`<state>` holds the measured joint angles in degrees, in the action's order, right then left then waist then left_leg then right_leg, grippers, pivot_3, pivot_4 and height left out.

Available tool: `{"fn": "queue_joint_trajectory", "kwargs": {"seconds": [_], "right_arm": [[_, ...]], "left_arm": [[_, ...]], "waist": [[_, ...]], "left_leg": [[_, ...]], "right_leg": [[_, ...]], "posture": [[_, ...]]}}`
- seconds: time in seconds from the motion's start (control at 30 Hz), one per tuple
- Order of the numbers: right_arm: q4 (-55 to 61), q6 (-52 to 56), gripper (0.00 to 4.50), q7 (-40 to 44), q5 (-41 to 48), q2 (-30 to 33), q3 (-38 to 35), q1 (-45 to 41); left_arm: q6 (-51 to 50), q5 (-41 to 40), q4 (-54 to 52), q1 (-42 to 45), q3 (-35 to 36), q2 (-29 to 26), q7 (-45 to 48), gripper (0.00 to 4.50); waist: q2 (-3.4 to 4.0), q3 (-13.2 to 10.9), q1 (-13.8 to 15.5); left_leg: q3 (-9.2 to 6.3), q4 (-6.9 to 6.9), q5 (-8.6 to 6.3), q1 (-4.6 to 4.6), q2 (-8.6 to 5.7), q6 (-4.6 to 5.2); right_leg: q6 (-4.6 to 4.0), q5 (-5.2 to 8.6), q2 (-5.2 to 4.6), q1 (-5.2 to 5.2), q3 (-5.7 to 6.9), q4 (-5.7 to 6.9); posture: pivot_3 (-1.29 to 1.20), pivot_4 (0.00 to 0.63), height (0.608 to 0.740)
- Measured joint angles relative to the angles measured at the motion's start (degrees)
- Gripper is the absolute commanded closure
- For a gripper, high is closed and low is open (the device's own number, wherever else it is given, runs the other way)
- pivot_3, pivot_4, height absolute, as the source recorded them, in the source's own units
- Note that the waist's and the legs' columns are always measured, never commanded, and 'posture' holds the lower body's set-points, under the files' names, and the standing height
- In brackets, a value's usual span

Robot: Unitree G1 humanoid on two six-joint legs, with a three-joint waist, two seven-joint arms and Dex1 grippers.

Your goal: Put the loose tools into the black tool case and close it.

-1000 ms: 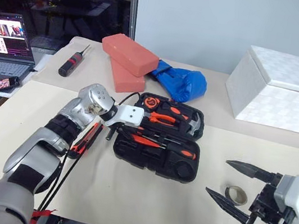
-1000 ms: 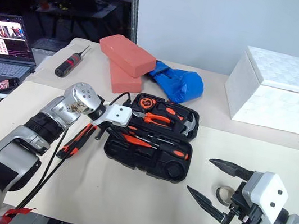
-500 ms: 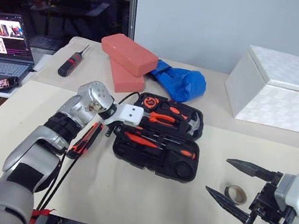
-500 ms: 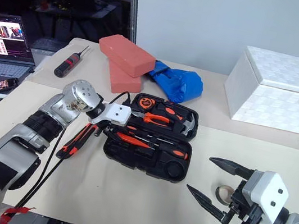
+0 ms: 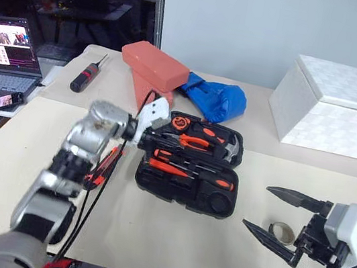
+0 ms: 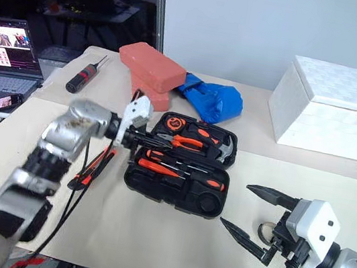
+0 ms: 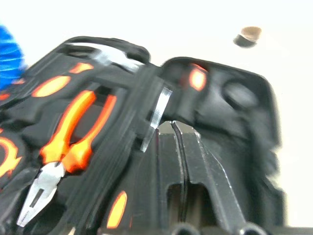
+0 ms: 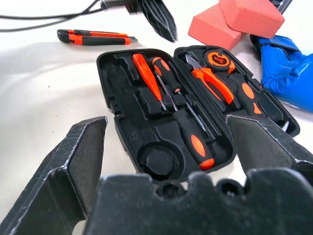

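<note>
Two loose tools outside the case [image 5: 190, 166]: knife [image 5: 102, 166] beside its left side, tape roll [image 5: 280, 230] toward the table's [image 5: 168, 241] front-right. Case lies open mid-table, holding pliers, screwdrivers, a hammer and a tape measure. Left gripper [image 5: 140, 128] shut, empty, over the case's left edge. Right gripper [image 5: 274, 214] agape, empty, framing the roll, likely its next pick.

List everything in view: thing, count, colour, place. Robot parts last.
tool case: 1, black, open, table centre
tools in case: several, orange-black, seated in recesses
utility knife: 1, orange-black, on table left of case
tape roll: 1, grey, on table right of case
bricks: 2, red, stacked behind case
blue bag: 1, beside bricks
white box: 1, back right
black tool: 1, red band, back left
laptop: 1, far left
phone: 1, by laptop
left gripper: shut, empty, over case
right gripper: open, astride tape roll
</note>
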<state>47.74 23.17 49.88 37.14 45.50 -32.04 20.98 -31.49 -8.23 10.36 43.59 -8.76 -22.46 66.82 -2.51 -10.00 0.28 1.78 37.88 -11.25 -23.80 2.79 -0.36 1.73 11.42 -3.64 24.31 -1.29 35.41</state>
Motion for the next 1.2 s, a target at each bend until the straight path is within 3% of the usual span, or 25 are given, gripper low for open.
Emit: {"fn": "queue_joint_trajectory", "kwargs": {"seconds": [0.2, 0.47, 0.6, 0.7, 0.73, 0.77, 0.9, 1.07, 1.2], "right_arm": [[0.2, 0.4, 0.0, -0.1, 0.1, 0.3, -0.1, 0.4], [0.1, 1.0, 0.0, 0.2, 0.3, 2.3, -0.3, -0.5], [-0.4, 1.0, 0.0, 0.8, 1.1, 3.1, -0.3, -2.3], [-1.4, 1.0, 0.0, 1.4, 2.3, 3.2, 0.4, -4.5], [-2.0, 1.0, 0.0, 1.9, 2.4, 3.3, 0.9, -5.2], [-2.4, 1.0, 0.0, 2.1, 2.4, 3.3, 1.3, -5.6], [-5.1, 0.9, 0.0, 3.4, 2.4, 3.4, 4.0, -8.1], [-7.7, 0.6, 0.0, 5.3, 2.4, 3.5, 6.5, -11.3], [-9.0, 0.6, 0.0, 6.2, 2.2, 3.5, 7.8, -13.2]], "left_arm": [[-3.1, 2.9, -8.2, -11.7, -0.8, 0.9, -13.5, 4.47], [-3.1, 4.9, -10.4, -14.0, -4.3, 0.7, -19.2, 4.47], [-1.5, 3.0, -10.6, -15.9, -2.2, 3.4, -22.0, 4.47], [-4.4, -2.3, -17.3, -18.8, 4.9, 4.9, -25.1, 4.47], [-6.8, -4.0, -22.0, -19.6, 9.2, 4.8, -27.4, 3.98], [-8.1, -4.8, -24.5, -19.8, 11.4, 4.5, -28.7, 3.81], [-18.5, -5.4, -36.0, -24.9, 21.1, 2.0, -37.4, 2.32], [-29.0, -5.5, -42.6, -33.6, 23.9, 0.0, -42.5, 0.54], [-32.5, -5.1, -42.9, -35.8, 21.8, -1.4, -44.5, 0.54]], "waist": [[0.02, 0.0, -0.1], [0.27, 0.2, 0.0], [0.32, 0.3, -0.2], [0.14, 0.2, -0.9], [0.11, 0.1, -1.1], [0.11, 0.1, -1.2], [0.13, 0.1, -1.2], [-0.06, 0.0, -0.8], [-0.12, 0.0, -0.5]], "left_leg": [[-0.01, 0.0, 0.0, 0.28, -0.01, 0.0], [0.0, 0.0, -0.07, 0.7, -0.19, -0.13], [0.01, 0.0, -0.07, 0.64, -0.24, -0.12], [0.01, 0.01, 0.0, 0.49, -0.18, -0.01], [0.0, 0.0, 0.0, 0.51, -0.15, 0.0], [0.01, 0.0, -0.01, 0.51, -0.15, 0.0], [0.02, -0.07, -0.11, 0.52, -0.19, 0.05], [0.03, -0.03, -0.12, 0.52, -0.26, 0.03], [0.02, -0.03, -0.15, 0.5, -0.3, -0.04]], "right_leg": [[-0.25, 0.15, 0.13, -0.03, -0.28, 0.27], [-0.42, 0.25, 0.15, -0.27, -0.67, 0.34], [-0.4, 0.24, 0.16, -0.21, -0.76, 0.35], [-0.38, 0.22, 0.24, -0.04, -0.81, 0.41], [-0.39, 0.23, 0.29, -0.05, -0.85, 0.43], [-0.38, 0.25, 0.31, -0.05, -0.86, 0.42], [0.02, 0.26, 0.3, -0.05, -0.92, 0.42], [-0.27, 0.43, 0.26, -0.07, -0.99, 0.37], [-0.28, 0.44, 0.24, -0.06, -1.04, 0.37]], "posture": [[0.0, 0.15, 0.74], [0.0, 0.15, 0.74], [0.0, 0.15, 0.74], [0.0, 0.15, 0.74], [0.0, 0.15, 0.74], [0.0, 0.15, 0.74], [0.0, 0.15, 0.74], [0.0, 0.15, 0.74], [0.0, 0.15, 0.74]]}}
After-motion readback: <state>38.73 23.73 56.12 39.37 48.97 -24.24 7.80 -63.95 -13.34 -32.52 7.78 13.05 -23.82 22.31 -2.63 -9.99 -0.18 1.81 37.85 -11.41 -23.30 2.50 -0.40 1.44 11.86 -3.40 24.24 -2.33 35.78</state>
